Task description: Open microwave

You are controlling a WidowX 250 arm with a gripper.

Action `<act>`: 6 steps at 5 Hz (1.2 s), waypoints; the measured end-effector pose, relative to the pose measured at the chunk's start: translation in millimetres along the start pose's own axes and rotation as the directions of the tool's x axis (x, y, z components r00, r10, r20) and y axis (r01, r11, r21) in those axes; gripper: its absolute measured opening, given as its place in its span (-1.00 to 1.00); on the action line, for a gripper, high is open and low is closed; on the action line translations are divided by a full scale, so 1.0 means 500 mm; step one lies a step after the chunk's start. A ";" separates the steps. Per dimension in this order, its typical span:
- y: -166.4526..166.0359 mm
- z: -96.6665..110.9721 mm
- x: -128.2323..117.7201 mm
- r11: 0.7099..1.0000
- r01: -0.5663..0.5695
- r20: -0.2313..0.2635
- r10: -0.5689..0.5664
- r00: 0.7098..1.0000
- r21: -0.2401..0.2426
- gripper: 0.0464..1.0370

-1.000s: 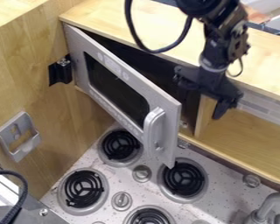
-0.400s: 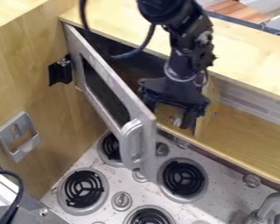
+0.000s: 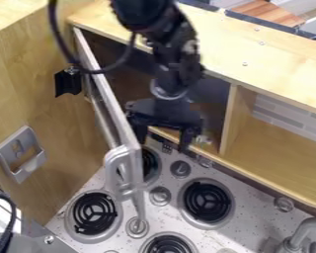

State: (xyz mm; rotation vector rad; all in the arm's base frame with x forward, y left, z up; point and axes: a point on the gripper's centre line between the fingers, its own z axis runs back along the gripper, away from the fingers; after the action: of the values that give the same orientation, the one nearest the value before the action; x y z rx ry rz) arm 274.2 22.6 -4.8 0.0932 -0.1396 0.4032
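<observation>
Microwave door (image 3: 114,105): one, standing wide open at the left of the cavity (image 3: 210,96), seen nearly edge-on. Its hinged end is set at the upper left; its free end is pointed toward the bottom of the view, slightly rightward, above the stove. The long axis is run steeply downward from hinge to free edge, the outer face being turned left.

Handle (image 3: 111,170): one, looped, upright, fixed to the outer face near the free end.

Gripper (image 3: 163,140): one, black, open, fingers spread and pointed down, nothing held. It is placed in front of the cavity, on the door's inner side. Contact between the nearer finger and the door appears possible, but cannot be confirmed.

Stove (image 3: 250,217): black coil burners and round knobs, set below the door and gripper.

Bracket (image 3: 67,83): black, mounted on the wooden side panel (image 3: 55,126) beside the hinge.

Metal holder (image 3: 30,168): mounted lower on the same panel.

Faucet (image 3: 307,228): seen at the lower right.
</observation>
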 end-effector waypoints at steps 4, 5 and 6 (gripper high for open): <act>0.145 -0.015 -0.021 0.987 -0.149 -0.029 0.151 0.988 0.062 0.93; 0.176 -0.006 -0.025 0.981 -0.177 -0.015 0.178 0.984 0.077 0.92; 0.197 -0.008 -0.032 0.975 -0.207 -0.023 0.210 0.977 0.083 0.93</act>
State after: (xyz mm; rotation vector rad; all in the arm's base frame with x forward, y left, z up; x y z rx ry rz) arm 221.0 107.2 -5.0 0.1518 -0.1020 0.6200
